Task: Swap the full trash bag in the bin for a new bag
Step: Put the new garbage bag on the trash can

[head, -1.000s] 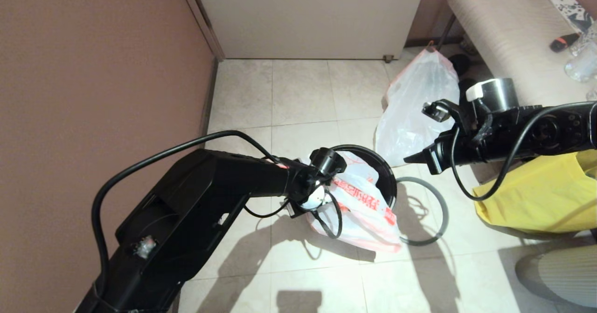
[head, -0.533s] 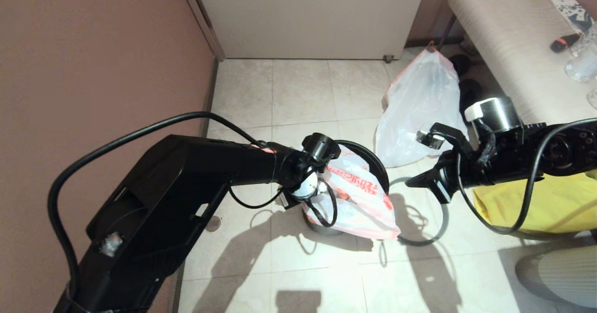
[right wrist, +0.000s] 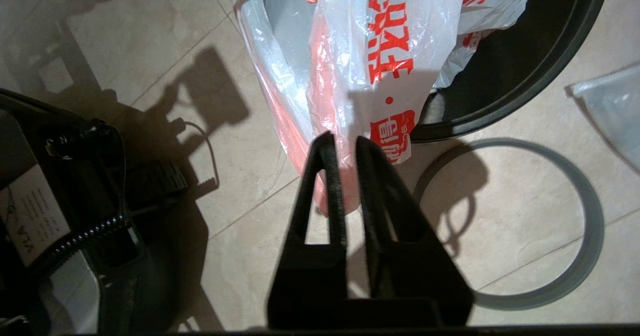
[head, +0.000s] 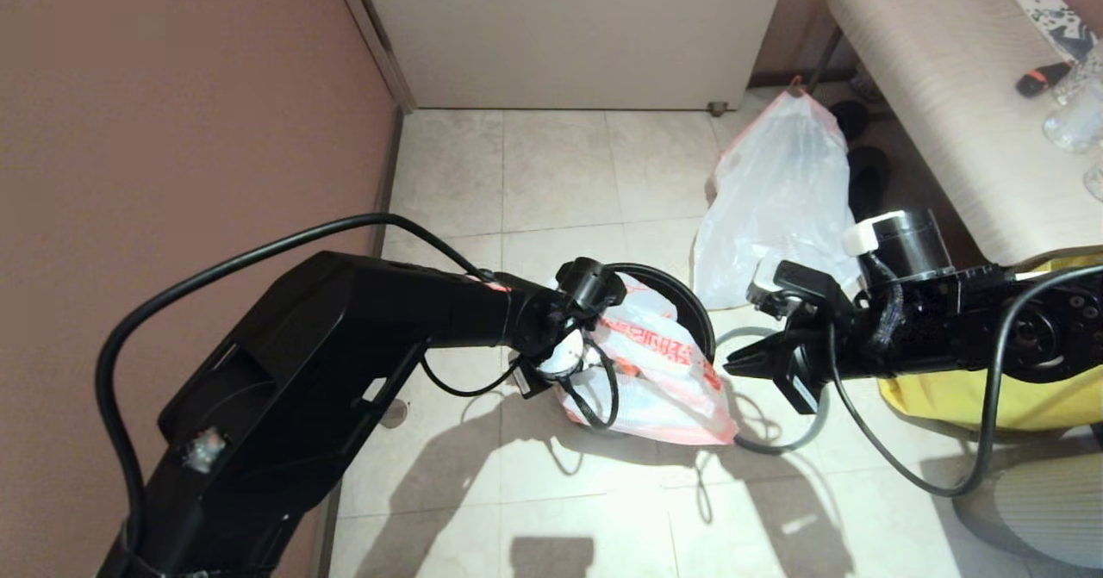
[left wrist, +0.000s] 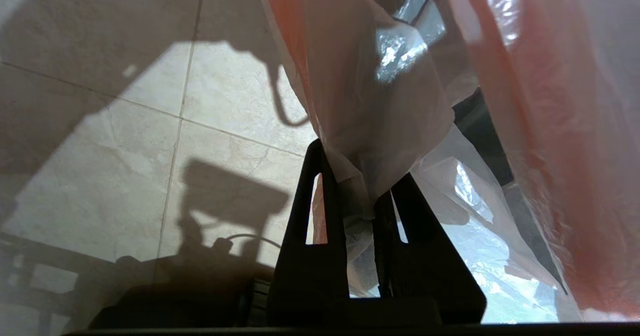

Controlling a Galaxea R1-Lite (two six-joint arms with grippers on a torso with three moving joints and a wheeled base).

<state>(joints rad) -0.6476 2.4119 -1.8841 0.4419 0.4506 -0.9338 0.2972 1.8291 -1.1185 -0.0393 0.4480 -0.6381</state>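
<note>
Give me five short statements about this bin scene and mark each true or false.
1. The left gripper is shut on the new bag. True.
2. The grey ring sits on the bin. False: it lies on the floor beside it.
3. The full trash bag is inside the bin. False: it stands on the floor behind it.
4. The new bag bears red lettering. True.
5. The right gripper clamps the grey ring. False: it points at the new bag's hem.

Left end effector clamped on plastic film, right end effector slightly parted, arms converging mid-frame.
</note>
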